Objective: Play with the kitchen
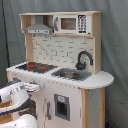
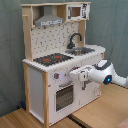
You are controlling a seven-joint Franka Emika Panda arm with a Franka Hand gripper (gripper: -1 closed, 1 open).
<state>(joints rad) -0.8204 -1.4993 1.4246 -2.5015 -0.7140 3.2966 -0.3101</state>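
In the second exterior view the arm comes in from the right side, and its hand [image 2: 74, 75] is held level against the front panel of the kitchen [image 2: 37, 85], just under the front edge of the worktop and above the oven door [image 2: 64, 96]. This height is where the small knobs of the hob seem to be, so the arm is probably placed there in order to turn or press one of them; it is only a judgement. How far the fingers are apart, and whether they hold something, cannot be told from these pictures. In the first exterior view the same hand [image 1: 33, 87] shows at the lower left, close to the front face of the white cabinet. The kitchen stands on a wooden desk [image 2: 100, 112], upright, with its front turned to the arm so that doors and knobs are reachable. On its top, the hob [image 2: 52, 59] with red rings is on the left and the sink [image 2: 82, 50] with the black faucet [image 2: 75, 39] is on the right. Further back rises the tile-patterned backsplash, and above it the grey hood [image 2: 49, 20] hangs over the hob, next to a toy microwave [image 2: 76, 11].
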